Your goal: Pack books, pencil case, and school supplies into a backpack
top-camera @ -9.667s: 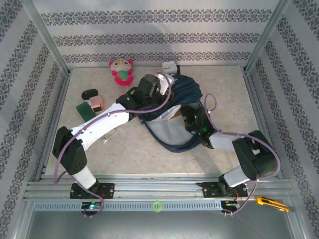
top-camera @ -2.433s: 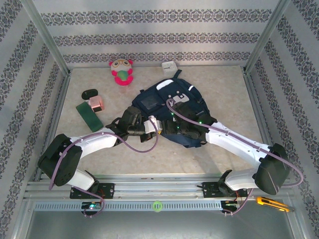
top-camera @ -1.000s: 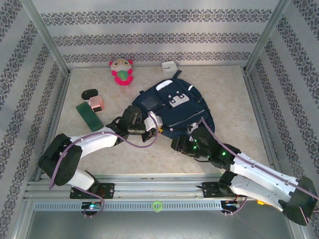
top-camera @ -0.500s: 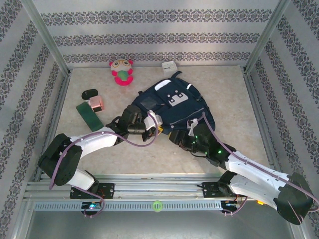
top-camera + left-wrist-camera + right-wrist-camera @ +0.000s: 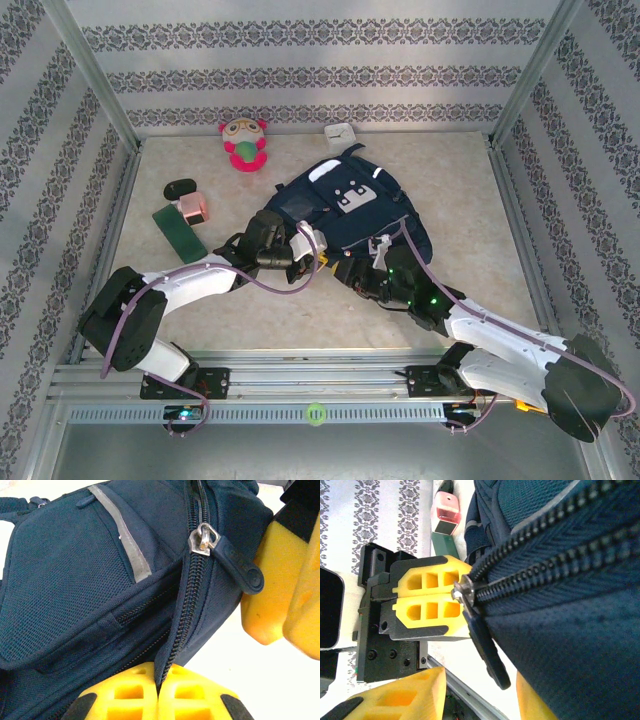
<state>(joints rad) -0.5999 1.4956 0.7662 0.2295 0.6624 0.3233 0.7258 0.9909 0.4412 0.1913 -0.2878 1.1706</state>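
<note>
Lying flat at the middle of the counter [image 5: 470, 180], the backpack [image 5: 355, 205] has its white-grey patch toward 12 o'clock and its lower edge toward 6 o'clock. From above, the left gripper [image 5: 312, 258] meets that lower edge at about 7 o'clock of the bag. The right gripper [image 5: 345, 272] sits just beside it, at 6 o'clock. How the jaws stand is hard to read from this height.

The wrist views give what the overhead one does not. In the left wrist view the two yellow fingers [image 5: 125, 700] are pressed together on the blue fabric right at the end of the zipper [image 5: 187, 605], so this gripper is closed tight and holds the backpack. The right wrist view shows the same pinch from the other side. It adds that the right gripper's own jaws stand apart at a middle width, with the dark pull tab [image 5: 487, 652] hanging between them, not clamped.

The overhead view gives the rest of the counter. The school supplies [image 5: 180, 230], a pink block [image 5: 193, 208] just beside a dark green flat piece [image 5: 172, 228], lie well apart from the bag at 9 o'clock. A black oval object [image 5: 180, 187] is near them at 10 o'clock. A plush toy [image 5: 243, 143] and a small white box [image 5: 340, 133] rest by the far wall at 11 and 12 o'clock
</note>
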